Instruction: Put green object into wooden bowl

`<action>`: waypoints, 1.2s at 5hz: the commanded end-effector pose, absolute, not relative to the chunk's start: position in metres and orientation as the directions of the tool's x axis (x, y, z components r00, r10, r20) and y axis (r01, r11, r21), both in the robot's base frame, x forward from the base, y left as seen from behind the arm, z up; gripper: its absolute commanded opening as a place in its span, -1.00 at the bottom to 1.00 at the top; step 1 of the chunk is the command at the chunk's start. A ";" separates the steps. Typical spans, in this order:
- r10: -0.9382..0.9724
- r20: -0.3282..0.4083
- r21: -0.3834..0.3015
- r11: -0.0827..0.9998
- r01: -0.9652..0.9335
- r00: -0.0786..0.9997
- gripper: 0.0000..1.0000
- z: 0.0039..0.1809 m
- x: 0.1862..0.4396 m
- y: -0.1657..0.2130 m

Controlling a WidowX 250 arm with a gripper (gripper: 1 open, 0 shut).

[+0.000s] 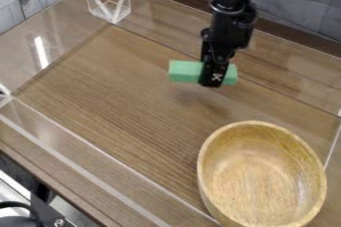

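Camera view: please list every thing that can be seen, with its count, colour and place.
green object: one, mint green, held in the gripper above the middle of the table.
wooden bowl: one, light tan, near right corner, nothing inside.
table: one, brown wood grain, under everything.
clear walls: transparent, around the table's edges.
clear stand: one, transparent, far left.
gripper: one, black, shut on the green object.

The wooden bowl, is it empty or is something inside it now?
Empty. The wooden bowl shows only bare wood grain inside; the green object is apart from it, farther back, clamped in the gripper.
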State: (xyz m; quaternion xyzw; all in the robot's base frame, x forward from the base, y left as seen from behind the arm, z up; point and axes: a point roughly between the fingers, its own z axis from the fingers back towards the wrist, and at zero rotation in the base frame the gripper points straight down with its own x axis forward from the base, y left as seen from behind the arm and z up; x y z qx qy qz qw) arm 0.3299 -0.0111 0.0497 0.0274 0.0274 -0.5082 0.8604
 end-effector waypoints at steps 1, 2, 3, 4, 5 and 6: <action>-0.919 -0.042 0.062 0.390 0.919 0.392 -1.00 0.053 0.339 -0.011; -0.949 -0.044 0.058 0.311 0.949 0.313 -1.00 0.043 0.343 -0.006; -0.955 -0.050 0.054 0.291 0.955 0.294 -1.00 0.038 0.339 -0.018; -0.958 -0.053 0.052 0.279 0.959 0.282 -1.00 0.039 0.337 -0.030; -0.948 -0.055 0.055 0.310 0.949 0.313 -1.00 0.042 0.335 -0.023; -0.934 -0.059 0.066 0.349 0.935 0.353 -1.00 0.049 0.333 -0.013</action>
